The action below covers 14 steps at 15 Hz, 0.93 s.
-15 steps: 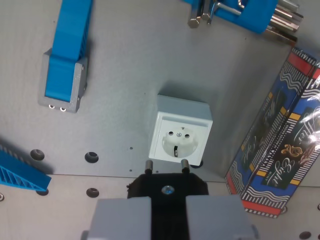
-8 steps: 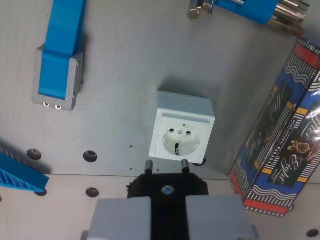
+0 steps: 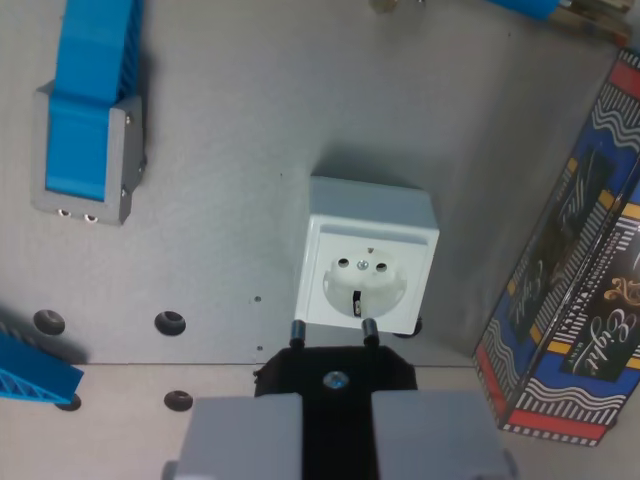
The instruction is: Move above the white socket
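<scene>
far on the wrist view's left there's a blue and grey clamp block (image 3: pixel 85 130) sitting on the metal plate (image 3: pixel 230 240), and a blue ribbed wedge (image 3: pixel 30 368) poking in low at the edge. neither is close to the action, so i don't see them getting bumped unless the arm swings way off sideways.

moving toward the middle: the white socket (image 3: pixel 365 262) sits flat on the plate, face up, roughly centre of frame. right below it in the picture the gripper (image 3: pixel 336 425) is clamped on a black plug (image 3: pixel 335 368), grey pads squeezed against its body on both sides. the two pins point up the frame and their tips sit right at the socket's near edge, just overlapping its front lip as seen from here.

so the likely trouble, as i read it: the pins aren't over the two holes yet, they're short of them. if the arm drops now they'd land on the white rim and either jam or skid the socket along the plate (can't see anything bolting it down). the plug could also twist in the pads if one pin catches first.

on the wrist view's right the patterned box (image 3: pixel 575 290) stands near the socket. overshoot that way and the gripper body could clip it and knock it over.
</scene>
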Available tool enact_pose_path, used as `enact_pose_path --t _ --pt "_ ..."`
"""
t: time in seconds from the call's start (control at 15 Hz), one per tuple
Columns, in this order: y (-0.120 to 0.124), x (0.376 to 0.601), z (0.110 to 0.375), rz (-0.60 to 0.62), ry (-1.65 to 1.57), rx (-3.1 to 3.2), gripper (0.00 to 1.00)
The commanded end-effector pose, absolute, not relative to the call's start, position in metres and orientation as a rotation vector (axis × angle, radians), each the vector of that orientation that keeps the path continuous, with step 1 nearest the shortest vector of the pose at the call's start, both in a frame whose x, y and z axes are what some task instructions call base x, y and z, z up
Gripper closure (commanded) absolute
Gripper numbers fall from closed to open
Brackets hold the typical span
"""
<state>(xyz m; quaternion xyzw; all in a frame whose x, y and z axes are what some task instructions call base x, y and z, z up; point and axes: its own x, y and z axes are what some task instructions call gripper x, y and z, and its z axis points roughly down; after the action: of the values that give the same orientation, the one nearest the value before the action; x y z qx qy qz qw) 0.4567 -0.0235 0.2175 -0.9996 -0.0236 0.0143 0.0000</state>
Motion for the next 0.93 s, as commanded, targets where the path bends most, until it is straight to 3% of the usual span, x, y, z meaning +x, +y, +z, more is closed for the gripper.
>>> enact_pose_path --t 0.07,0.93 --pt "-0.028 0.450 0.203 -0.101 0.051 -3.128 1.00" --pt "-0.035 0.425 0.154 -0.108 0.159 -3.106 1.00"
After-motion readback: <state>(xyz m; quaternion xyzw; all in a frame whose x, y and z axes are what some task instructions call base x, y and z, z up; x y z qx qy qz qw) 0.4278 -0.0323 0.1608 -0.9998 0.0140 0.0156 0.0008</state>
